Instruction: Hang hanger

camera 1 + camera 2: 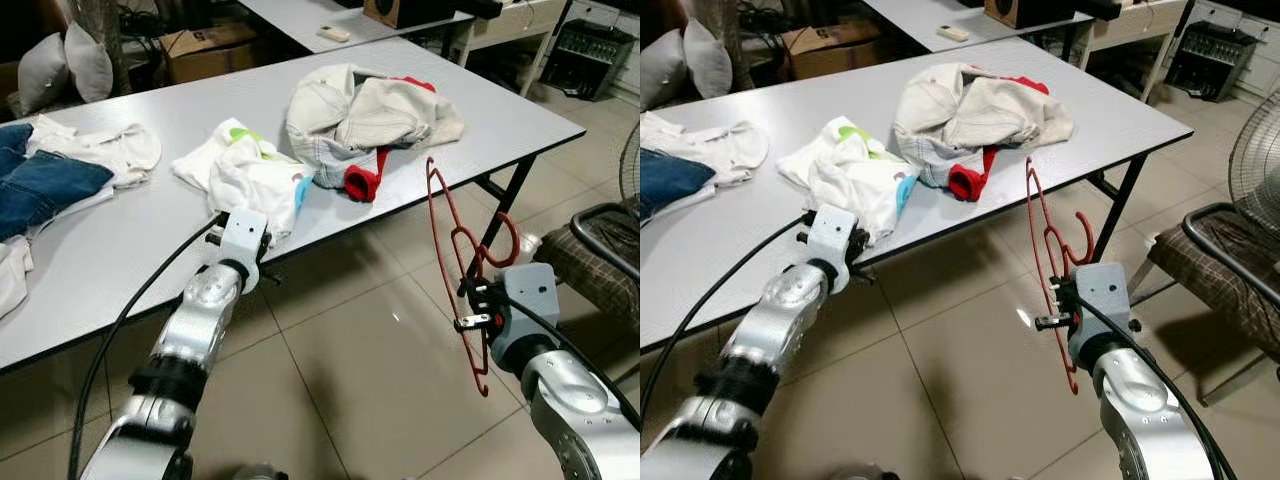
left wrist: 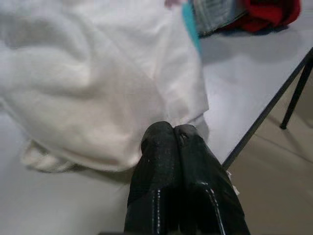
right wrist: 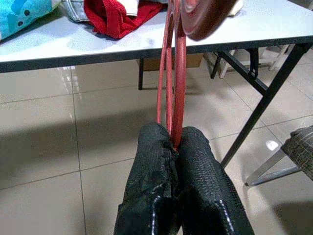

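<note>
- While my right hand (image 3: 175, 142) hangs over the tiled floor (image 1: 380, 370) just off the desk's front edge, its two black fingers are clamped on the red hanger (image 1: 455, 262), held edge-up with the hook curling beside my wrist.
- At the desk (image 1: 200, 110) edge, my left hand (image 2: 174, 129) rests with fingers pressed together, pinching the edge of a crumpled white garment (image 1: 245, 172).
- Further back lies a beige jacket (image 1: 365, 115) with red trim; jeans (image 1: 40, 185) and another white cloth (image 1: 110, 148) sit at my far left.
</note>
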Tool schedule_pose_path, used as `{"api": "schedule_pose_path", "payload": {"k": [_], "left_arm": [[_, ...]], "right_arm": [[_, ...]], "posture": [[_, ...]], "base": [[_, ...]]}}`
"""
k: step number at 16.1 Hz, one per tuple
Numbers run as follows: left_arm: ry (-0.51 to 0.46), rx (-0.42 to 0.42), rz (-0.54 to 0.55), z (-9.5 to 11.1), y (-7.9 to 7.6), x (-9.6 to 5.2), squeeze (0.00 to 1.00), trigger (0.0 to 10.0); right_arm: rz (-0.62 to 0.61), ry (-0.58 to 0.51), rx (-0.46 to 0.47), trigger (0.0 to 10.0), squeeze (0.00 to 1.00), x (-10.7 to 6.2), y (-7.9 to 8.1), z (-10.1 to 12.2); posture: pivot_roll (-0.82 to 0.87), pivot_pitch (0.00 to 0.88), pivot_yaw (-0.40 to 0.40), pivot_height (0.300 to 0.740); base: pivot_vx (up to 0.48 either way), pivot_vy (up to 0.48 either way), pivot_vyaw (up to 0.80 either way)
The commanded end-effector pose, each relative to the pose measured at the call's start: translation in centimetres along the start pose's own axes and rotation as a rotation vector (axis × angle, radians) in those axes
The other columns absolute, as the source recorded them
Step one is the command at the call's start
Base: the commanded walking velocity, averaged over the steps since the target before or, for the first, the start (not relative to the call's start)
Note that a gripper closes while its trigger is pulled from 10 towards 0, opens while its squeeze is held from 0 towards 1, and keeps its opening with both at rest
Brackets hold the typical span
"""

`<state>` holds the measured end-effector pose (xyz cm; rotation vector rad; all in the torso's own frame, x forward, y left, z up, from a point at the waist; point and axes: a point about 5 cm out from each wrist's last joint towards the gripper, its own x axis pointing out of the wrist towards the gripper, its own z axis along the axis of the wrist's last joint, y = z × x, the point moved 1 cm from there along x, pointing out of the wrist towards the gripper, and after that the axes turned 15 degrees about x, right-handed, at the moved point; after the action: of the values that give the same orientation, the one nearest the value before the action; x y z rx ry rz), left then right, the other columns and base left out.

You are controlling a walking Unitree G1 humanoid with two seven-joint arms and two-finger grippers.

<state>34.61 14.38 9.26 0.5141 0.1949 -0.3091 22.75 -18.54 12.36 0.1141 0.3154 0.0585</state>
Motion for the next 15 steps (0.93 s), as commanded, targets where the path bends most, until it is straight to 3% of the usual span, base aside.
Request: {"api": "schedule_pose_path", "payload": {"k": [1, 2, 11, 15], "left_arm": [[-0.034, 0.039, 0.011, 0.3, 0.4, -0.3, 0.0, 10.0], [-0.055, 0.066, 0.008, 0.1, 0.3, -0.6, 1.0, 10.0], [-0.066, 0.093, -0.007, 0.3, -1.0, -0.3, 1.0, 10.0], [-0.009, 0.11, 0.022, -0.2, -1.0, 0.5, 1.0, 10.0]], "right_arm": [[0.006, -0.011, -0.009, 10.0, 0.0, 0.0, 0.1, 0.3], [0.007, -0.011, -0.008, 10.0, 0.0, 0.0, 0.2, 0.3], [0.011, -0.008, -0.012, 10.0, 0.0, -0.1, 0.2, 0.2], [0.007, -0.014, -0.017, 10.0, 0.0, 0.0, 0.1, 0.4]], "posture": [[-0.04, 0.0, 0.047, 0.74], [-0.04, 0.0, 0.047, 0.74], [-0.04, 0.0, 0.05, 0.74], [-0.06, 0.0, 0.053, 0.74]], "base": [[0.0, 0.0, 0.0], [0.0, 0.0, 0.0], [0.0, 0.0, 0.0], [0.0, 0.0, 0.0]]}}
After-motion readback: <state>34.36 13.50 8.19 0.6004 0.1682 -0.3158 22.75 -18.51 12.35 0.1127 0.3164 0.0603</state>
